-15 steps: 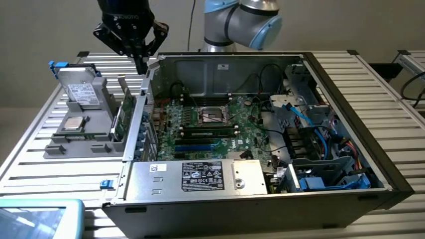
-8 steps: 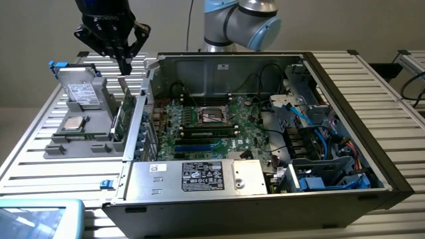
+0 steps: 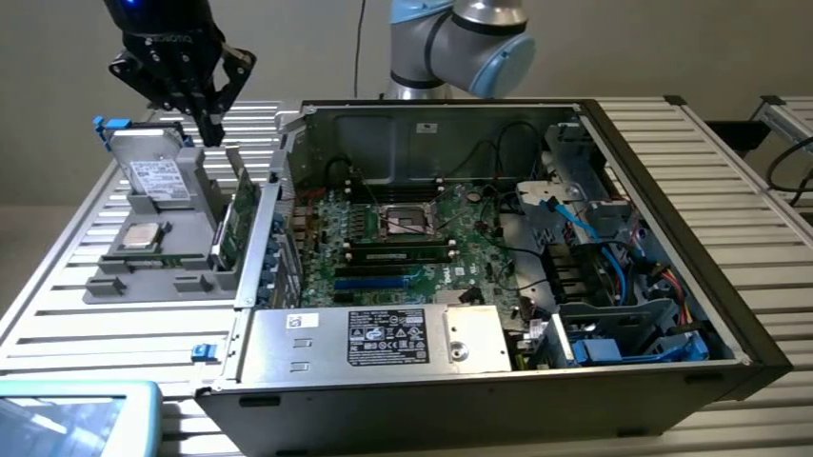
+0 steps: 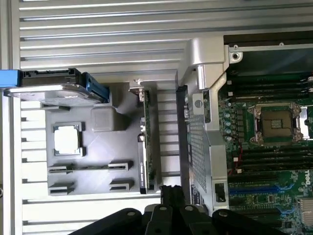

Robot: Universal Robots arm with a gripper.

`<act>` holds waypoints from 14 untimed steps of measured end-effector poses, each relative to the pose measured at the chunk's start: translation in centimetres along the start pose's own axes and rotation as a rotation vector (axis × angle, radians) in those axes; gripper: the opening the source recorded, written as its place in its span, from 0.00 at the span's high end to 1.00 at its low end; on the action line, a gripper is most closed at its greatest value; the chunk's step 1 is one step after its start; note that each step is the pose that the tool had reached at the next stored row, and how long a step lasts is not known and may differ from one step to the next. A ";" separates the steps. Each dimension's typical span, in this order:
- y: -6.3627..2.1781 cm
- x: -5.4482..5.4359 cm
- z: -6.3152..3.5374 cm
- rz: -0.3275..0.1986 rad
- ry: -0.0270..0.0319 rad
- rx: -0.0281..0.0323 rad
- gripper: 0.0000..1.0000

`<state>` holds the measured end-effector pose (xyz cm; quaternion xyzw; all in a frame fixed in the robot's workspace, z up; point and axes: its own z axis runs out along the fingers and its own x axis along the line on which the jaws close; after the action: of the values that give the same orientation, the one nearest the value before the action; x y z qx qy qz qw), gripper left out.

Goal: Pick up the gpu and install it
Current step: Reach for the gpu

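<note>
One gripper (image 3: pixel 209 133) is hanging over the far end of a grey tray (image 3: pixel 140 281) on the exterior view's left. Its fingers are pressed together, holding nothing. The tips are pointing down, just above the upper end of the gpu (image 3: pixel 235 214) and apart from it.

The one gpu is standing on its long edge in a slot of the tray, on the side nearest the computer case (image 3: pixel 445 419). Its green board is facing the case. In the wrist view the gpu (image 4: pixel 146 142) is showing edge-on as a thin strip, with the gripper (image 4: pixel 171 196) near one end of it.

The tray (image 4: pixel 98 142) is also carrying one hard drive (image 3: pixel 159 176) with a white label, propped upright, and one square processor (image 3: pixel 140 236) lying flat. In the wrist view the hard drive (image 4: pixel 49 90) is showing blue tabs, and the processor (image 4: pixel 67 138) is sitting just beside it.

One case is lying open on the slatted worktop (image 3: pixel 76 324), beside the tray. One green motherboard (image 3: pixel 318 219) is sitting inside it, with one open processor socket (image 3: pixel 406 219).
</note>
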<state>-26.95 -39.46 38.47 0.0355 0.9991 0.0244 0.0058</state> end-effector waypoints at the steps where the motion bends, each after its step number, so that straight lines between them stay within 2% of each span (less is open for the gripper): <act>1: 0.10 0.2 0.10 0.000 0.0000 -0.0001 0.88; 9: 1.44 1.1 1.13 0.000 0.0028 0.0002 0.88; 14: 1.85 1.5 1.46 0.000 0.0035 0.0002 0.88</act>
<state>-28.32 -37.43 37.09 0.0355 0.9991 0.0244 0.0041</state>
